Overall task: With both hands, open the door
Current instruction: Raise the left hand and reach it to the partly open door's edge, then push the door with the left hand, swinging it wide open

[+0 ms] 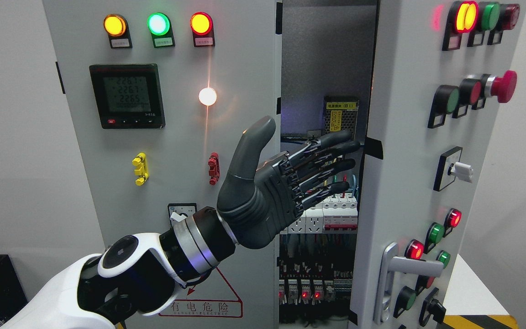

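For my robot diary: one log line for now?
left hand: open, reaching into gap | grey cabinet right door: ajar | right hand: unseen

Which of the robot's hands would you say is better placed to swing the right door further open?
Left. The left hand is open, its fingers reaching into the gap toward the inner edge of the half-open right door. The right hand is not in view.

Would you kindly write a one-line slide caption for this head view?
Left hand, fingers spread, reaches into the gap beside the half-open grey right cabinet door, exposing white circuit breakers inside.
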Robot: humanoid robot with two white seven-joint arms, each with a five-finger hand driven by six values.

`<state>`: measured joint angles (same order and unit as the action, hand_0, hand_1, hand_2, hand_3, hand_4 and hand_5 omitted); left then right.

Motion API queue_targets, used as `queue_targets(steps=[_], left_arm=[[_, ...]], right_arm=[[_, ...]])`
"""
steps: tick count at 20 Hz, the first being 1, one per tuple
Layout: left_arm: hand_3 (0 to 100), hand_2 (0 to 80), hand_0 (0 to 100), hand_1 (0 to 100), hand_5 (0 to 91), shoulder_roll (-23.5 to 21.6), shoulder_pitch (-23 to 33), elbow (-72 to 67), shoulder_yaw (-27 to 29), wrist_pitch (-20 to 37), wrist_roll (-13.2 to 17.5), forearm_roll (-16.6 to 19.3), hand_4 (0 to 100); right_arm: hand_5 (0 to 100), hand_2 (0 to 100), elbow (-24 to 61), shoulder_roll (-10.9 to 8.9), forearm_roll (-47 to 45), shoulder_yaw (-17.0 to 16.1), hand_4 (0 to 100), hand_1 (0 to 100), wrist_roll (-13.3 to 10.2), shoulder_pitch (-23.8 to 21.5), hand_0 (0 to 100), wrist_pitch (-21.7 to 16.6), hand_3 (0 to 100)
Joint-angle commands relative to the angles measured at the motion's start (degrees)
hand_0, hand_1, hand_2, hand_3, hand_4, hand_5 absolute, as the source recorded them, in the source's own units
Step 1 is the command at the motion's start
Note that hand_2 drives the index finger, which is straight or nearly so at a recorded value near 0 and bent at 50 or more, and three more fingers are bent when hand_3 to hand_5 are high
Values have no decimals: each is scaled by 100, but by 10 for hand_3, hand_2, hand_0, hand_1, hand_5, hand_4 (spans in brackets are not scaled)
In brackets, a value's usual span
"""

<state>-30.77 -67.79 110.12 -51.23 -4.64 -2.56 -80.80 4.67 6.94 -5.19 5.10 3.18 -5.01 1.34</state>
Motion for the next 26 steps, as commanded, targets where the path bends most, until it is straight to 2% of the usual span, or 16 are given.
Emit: queue_targets(steps=[1, 10, 26], left_arm=[[0, 0, 0, 0, 0, 326, -200, -43, -370, -2, 27, -156, 0], [0, 0, 0, 0, 0, 432, -217, 71, -388, -2, 27, -156, 0], [0, 0, 0, 0, 0, 871, -314, 89, -564, -55, 27, -156, 0]], right_arm=[[0, 0, 7, 0, 0, 0, 0, 0, -2, 0, 191, -2, 0], [0, 0, -1, 0, 0, 0, 0, 0, -2, 0, 191, -2, 0], [0, 0, -1, 0, 0, 0, 0, 0, -2, 0, 191, -2, 0]])
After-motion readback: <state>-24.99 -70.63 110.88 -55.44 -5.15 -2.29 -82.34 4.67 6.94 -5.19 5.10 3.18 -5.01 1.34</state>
